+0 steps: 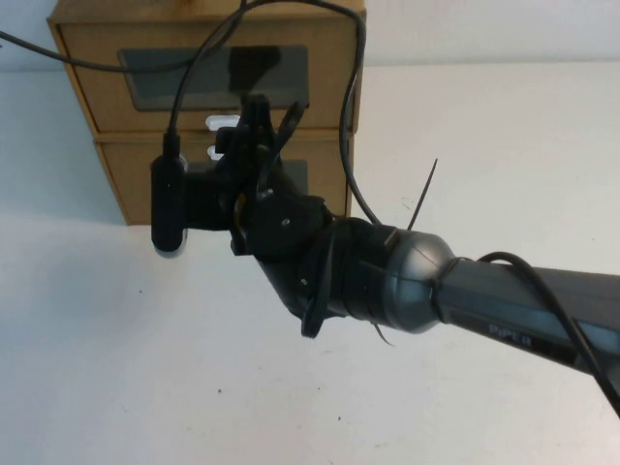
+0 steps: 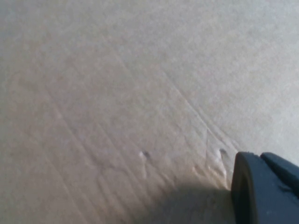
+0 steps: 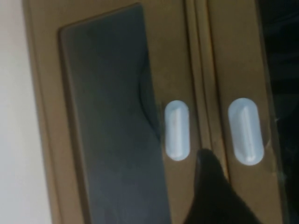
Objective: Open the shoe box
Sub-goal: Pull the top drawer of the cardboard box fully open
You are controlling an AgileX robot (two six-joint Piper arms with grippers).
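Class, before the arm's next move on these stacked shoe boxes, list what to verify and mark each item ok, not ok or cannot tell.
1. Upper handle and lower handle in sight: ok.
2. Right gripper up at the handles: ok.
3. Handle actually gripped: cannot tell.
4. Shoe boxes opened: not ok, both fronts look flush.
5. Left gripper clear of the work: cannot tell; it shows only against a tan surface.

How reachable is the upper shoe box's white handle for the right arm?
Probably yes: the right gripper hovers beside that white handle, nothing between. The left gripper faces only a plain surface.
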